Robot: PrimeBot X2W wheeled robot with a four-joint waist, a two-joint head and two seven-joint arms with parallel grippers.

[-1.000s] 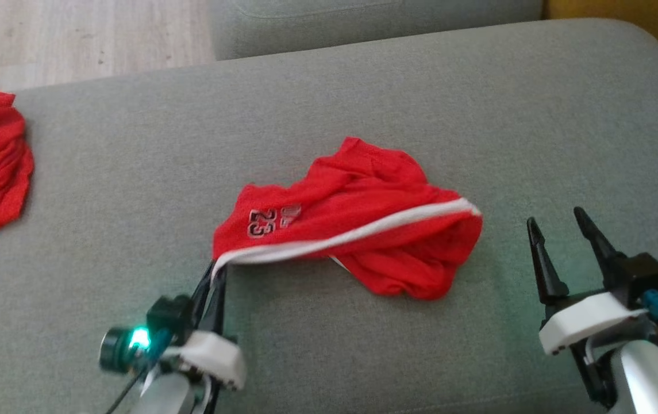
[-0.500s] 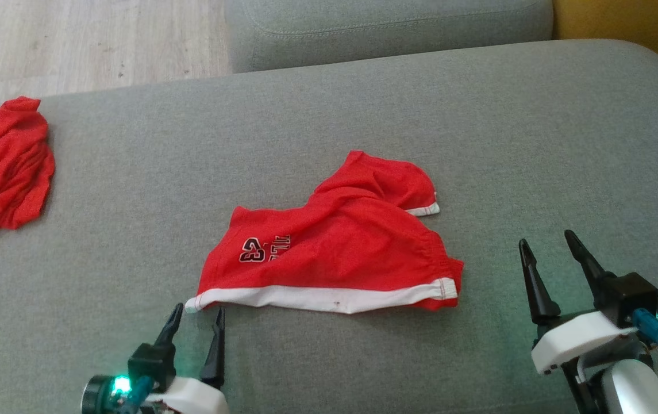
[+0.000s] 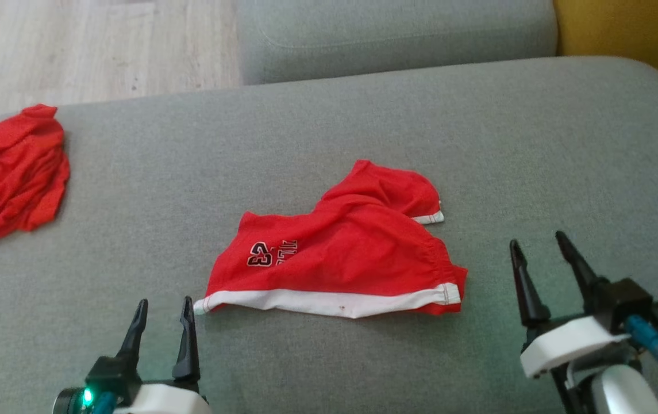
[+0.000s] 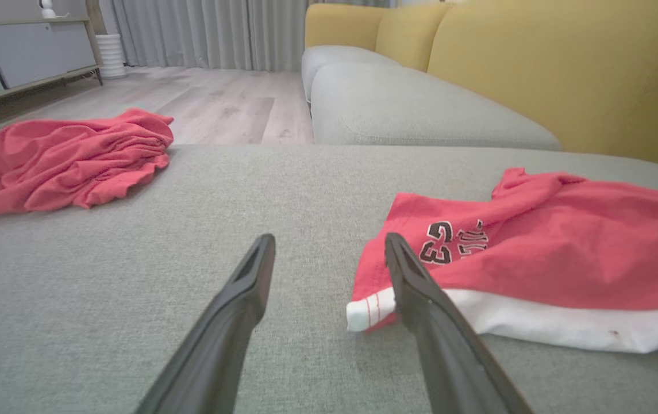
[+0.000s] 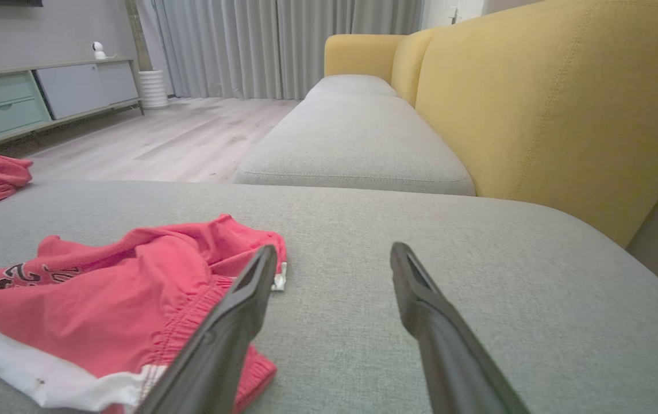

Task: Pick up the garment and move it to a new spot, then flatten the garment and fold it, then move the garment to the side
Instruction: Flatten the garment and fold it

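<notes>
The red garment (image 3: 340, 261), a pair of shorts with a dark number print (image 3: 262, 254), lay loosely spread near the middle of the grey sofa cushion (image 3: 329, 126). Its white band (image 3: 329, 300) ran along the edge nearest the robot, and one leg was bunched up towards the far right. The left gripper (image 3: 165, 301) hung low over the cushion with its fingers parted and nothing between them. Its inner fingertip was just beside the band's left corner, and whether it touched the cloth could not be told. The right gripper (image 3: 538, 238) stood off the garment's right end, also spread wide and empty, with a strip of bare cushion between it and the cloth. A second crumpled red garment (image 3: 10, 172) sat well apart at the cushion's left edge. Beyond the cushion lay another grey seat (image 3: 397, 29), the sofa's yellow backrest (image 3: 622, 29) on the right and pale wooden floor (image 3: 104, 46) on the left.
</notes>
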